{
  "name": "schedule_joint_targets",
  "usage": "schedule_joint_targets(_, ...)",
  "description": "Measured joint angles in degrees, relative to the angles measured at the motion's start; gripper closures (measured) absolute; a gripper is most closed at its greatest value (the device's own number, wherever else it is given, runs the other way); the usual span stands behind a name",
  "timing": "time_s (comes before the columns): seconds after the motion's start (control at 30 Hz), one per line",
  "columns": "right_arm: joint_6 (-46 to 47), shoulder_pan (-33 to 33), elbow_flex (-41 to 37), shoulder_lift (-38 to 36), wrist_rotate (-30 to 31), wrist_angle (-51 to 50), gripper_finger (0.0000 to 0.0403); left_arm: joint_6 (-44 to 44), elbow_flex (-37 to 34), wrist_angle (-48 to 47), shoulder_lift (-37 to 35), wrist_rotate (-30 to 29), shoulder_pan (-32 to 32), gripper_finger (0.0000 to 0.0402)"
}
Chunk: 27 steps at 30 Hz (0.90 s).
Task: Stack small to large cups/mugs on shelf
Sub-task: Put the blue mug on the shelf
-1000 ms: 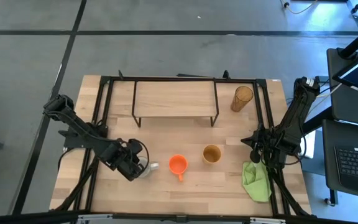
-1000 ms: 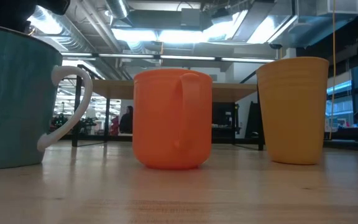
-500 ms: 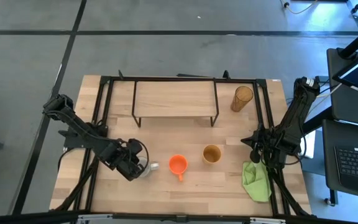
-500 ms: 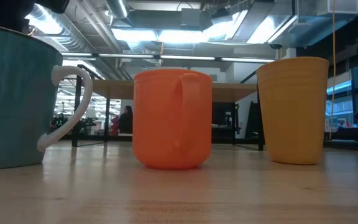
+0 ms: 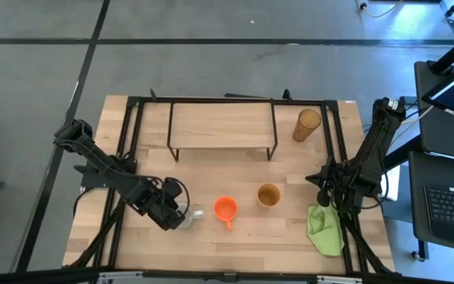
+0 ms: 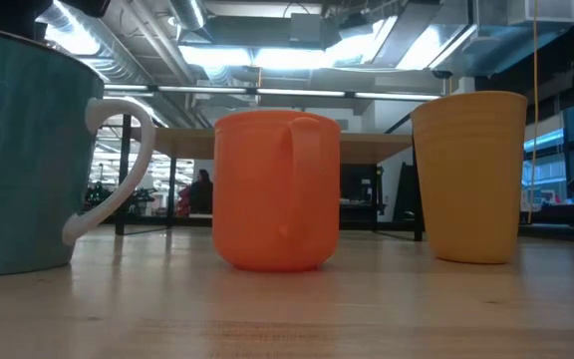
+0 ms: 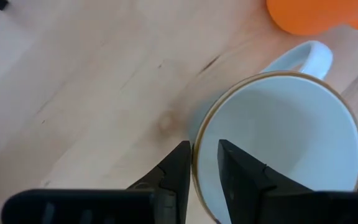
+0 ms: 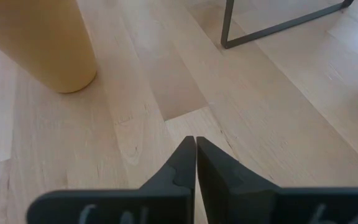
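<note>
1. The left arm's end effector (image 7: 199, 171) is at the front left of the light-wood counter (image 5: 235, 241), its two dark fingers part open astride the rim of the teal ceramic mug with a curved handle (image 7: 278, 146), one finger inside and one outside. The mug stands on the counter.
2. Risk here: a one-wall rim pinch leaves the mug free to swing or slip when lifted, especially with the handle's weight off to one side. It could tip toward the neighbour just beside it.
3. That neighbour is the small orange mug with a handle (image 5: 225, 209), upright near the counter's front centre. To its right, a little apart, stands the mustard-tan handleless cup (image 5: 269, 195).
4. The low light-wood shelf on thin black wire legs (image 5: 221, 125) sits at the back, with nothing on its board; no cup is placed yet.
5. The tall translucent amber tumbler (image 5: 307, 125) stands just right of the shelf. Being tall and narrow, it looks easy to knock over if a carried mug swings wide.
6. The right arm's end effector (image 8: 195, 163) waits at the right with fingers pressed together, empty, above a crumpled green cloth (image 5: 325, 227).
</note>
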Motion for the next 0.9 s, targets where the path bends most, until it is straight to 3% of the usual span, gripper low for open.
schedule_joint_targets(0.9, 0.0, -0.02, 0.0, -0.01, -0.01, -0.01, 0.0386, 1.55, 0.0, -3.61, 0.0, -0.72, 0.17, 0.0326)
